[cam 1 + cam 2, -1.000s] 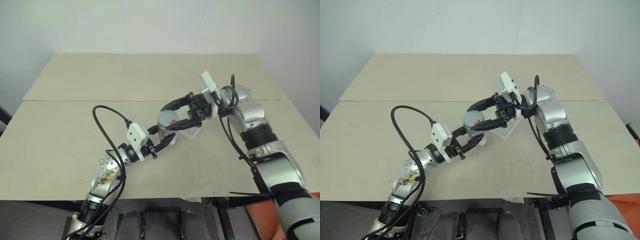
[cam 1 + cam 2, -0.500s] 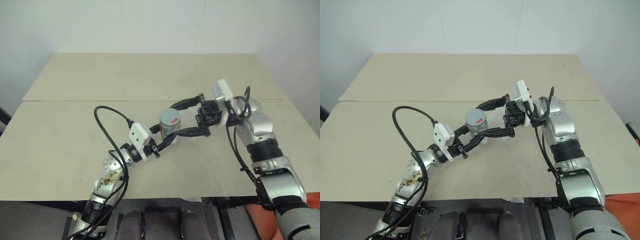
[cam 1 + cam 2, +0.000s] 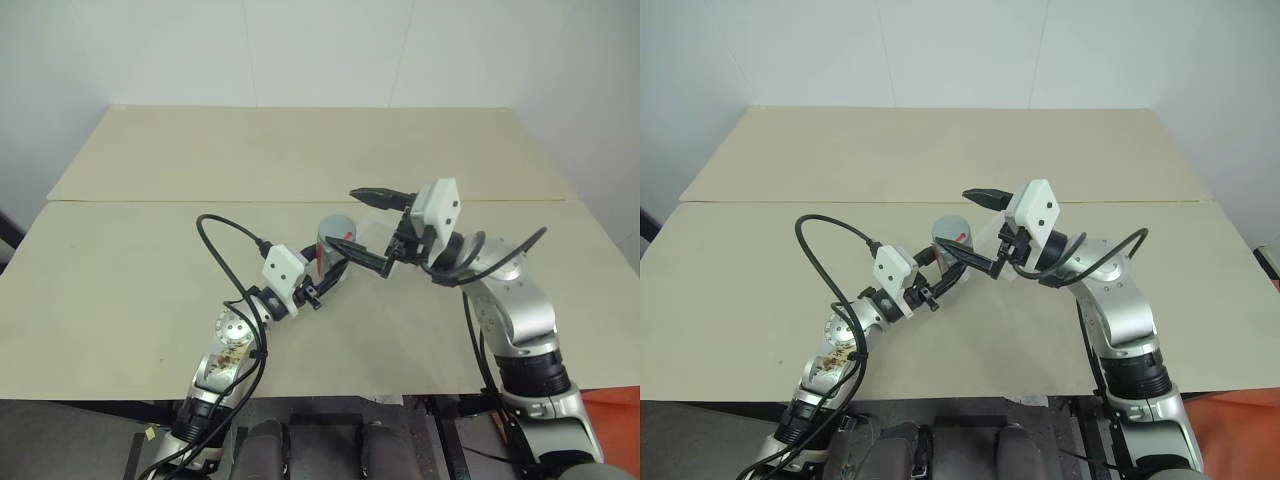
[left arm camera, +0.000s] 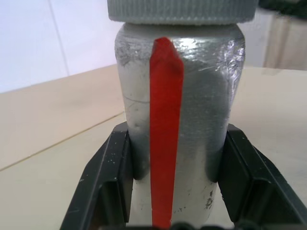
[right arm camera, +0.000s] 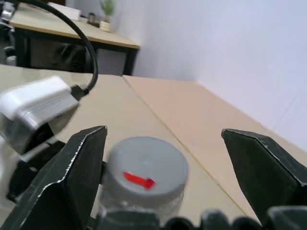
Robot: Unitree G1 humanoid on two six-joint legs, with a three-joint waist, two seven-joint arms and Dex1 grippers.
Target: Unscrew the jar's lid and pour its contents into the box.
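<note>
A: While the left gripper (image 3: 335, 268) is clamping the jar (image 3: 330, 243), where exactly is the jar sitting?

B: It is standing upright between the two black fingers (image 4: 103, 182), above the table (image 3: 150, 250), near the middle of it. In the left wrist view the fingers are pressing on both sides of the silvery body, and the red stripe (image 4: 165, 124) is facing the camera.

A: Is the lid (image 5: 146, 165) lying somewhere on the table?

B: No, it is sitting on the jar's top. It is grey, with a ribbed edge and a small red mark on its upper face.

A: And the right gripper (image 3: 370, 222), is it holding anything?

B: It is holding nothing. Its fingers are standing wide apart, one above the jar's far side and one lower, just beside the jar. In the right wrist view the lid is showing between the two fingertips, and I cannot tell if the nearer fingertip is touching it.

A: Where is the box (image 3: 985, 243)?

B: It is resting on the table just to the right of the jar, partly hidden by the right gripper. It is clear plastic, so I cannot tell more about it.
</note>
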